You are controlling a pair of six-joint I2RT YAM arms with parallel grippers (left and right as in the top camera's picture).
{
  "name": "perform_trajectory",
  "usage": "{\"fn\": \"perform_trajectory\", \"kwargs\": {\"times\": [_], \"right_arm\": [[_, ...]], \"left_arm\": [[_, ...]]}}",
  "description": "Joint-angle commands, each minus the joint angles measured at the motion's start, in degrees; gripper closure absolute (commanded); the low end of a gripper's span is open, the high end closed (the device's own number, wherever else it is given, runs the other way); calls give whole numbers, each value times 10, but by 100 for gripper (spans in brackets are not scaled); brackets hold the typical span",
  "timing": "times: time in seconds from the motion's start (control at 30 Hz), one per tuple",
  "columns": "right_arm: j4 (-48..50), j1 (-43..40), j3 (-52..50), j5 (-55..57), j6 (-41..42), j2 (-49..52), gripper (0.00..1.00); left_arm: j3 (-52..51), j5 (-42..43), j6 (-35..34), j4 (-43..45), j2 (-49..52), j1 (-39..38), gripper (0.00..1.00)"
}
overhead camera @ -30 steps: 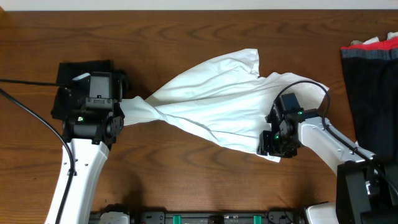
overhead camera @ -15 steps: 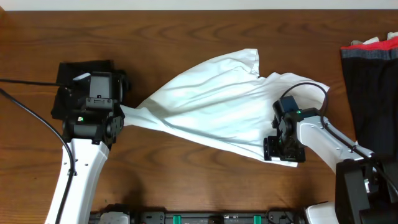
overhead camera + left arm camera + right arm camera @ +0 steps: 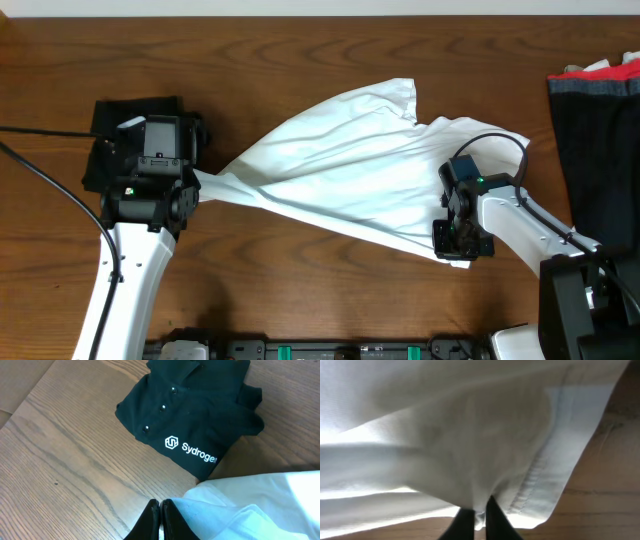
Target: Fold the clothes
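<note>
White shirt [image 3: 350, 170] lies stretched across mid table [image 3: 300, 290]. Left gripper [image 3: 197, 182], at 9 o'clock, is pinched tight on its corner. Right gripper [image 3: 452, 243], at 4 o'clock, is clamped on the hem. Black shirt [image 3: 200, 405] at 10 o'clock.

A plain white fabric T-shirt [image 3: 350, 165] is shown against a brown grain-streaked wooden table [image 3: 300, 45]. A folded black shirt [image 3: 200, 400] is printed with white lettering.

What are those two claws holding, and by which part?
Both hold the white T-shirt: left gripper pinches its bunched end, right gripper its stitched hem.
</note>
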Motion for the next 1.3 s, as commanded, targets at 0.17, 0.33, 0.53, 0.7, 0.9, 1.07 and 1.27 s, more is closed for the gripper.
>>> {"fn": "perform_trajectory", "kwargs": {"times": [0.17, 0.33, 0.53, 0.7, 0.9, 1.07, 1.27], "right_arm": [[-1, 0, 0, 1, 0, -1, 99], [-12, 0, 36, -62, -38, -64, 99], [-55, -1, 144, -39, -24, -196, 99], [-89, -1, 240, 17, -9, -268, 99], [-147, -1, 369, 66, -9, -292, 99], [-174, -1, 478, 108, -9, -292, 99], [-181, -1, 593, 130, -9, -292, 99]], "left_arm": [[11, -7, 6, 2, -7, 3, 93], [33, 38, 54, 2, -22, 3, 94], [108, 64, 79, -21, -65, 3, 94], [180, 68, 109, -27, -108, 2, 94], [295, 87, 154, -44, -146, 2, 94], [416, 114, 172, -67, -148, 2, 94], [532, 118, 184, -70, -148, 2, 94]]}}
